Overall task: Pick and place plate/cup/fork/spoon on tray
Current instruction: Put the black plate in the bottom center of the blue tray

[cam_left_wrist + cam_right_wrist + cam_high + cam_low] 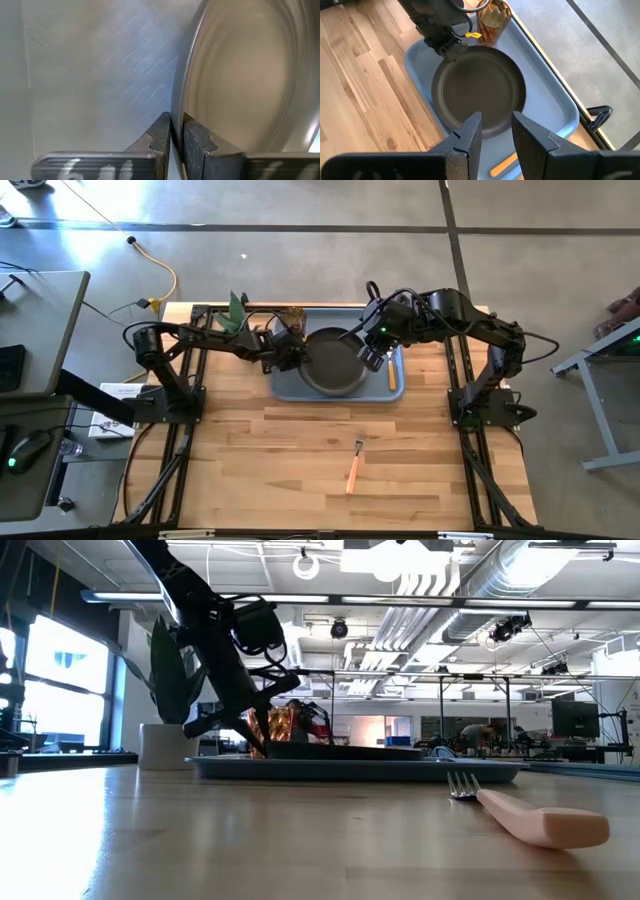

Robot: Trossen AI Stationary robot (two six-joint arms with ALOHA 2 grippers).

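At centre frame in the high view, I see the plate on the tray, left gripper fingers clamped on its rim. Right gripper hovers, fingers apart, nearer the fork lying below on the counter, handle downward. No writing legible.

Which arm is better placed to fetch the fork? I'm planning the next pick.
Right, probably. The left gripper is shut on the plate rim on the tray; the right gripper hovers open above the plate, free. The fork lies on the table, nearer the right side.
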